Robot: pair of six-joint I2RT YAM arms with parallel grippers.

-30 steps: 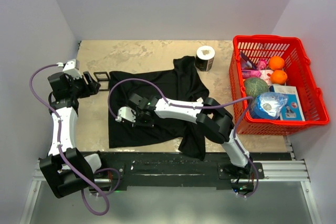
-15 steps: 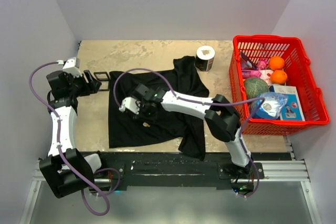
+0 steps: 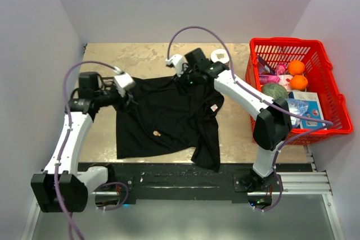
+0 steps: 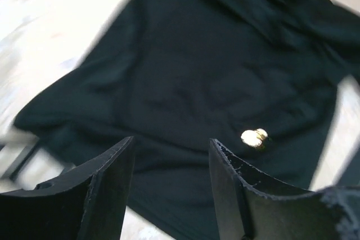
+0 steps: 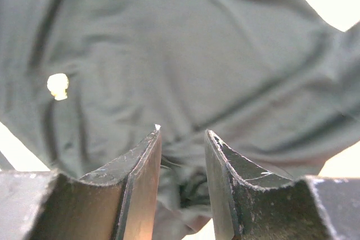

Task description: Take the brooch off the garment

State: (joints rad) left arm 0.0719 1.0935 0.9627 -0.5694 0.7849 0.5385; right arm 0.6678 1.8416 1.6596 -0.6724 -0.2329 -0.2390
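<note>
Left wrist, brooch on garment, ahead of left end effector

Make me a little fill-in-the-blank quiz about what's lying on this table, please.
1. The brooch gleams ____ against the garment.
2. The garment's cloth is coloured ____.
3. The number of oranges in the red basket is ____.
Missing words: golden; black; two.

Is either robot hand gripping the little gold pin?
No, the brooch lies bare on the garment, clear of the open left hand and the open right hand.
</note>
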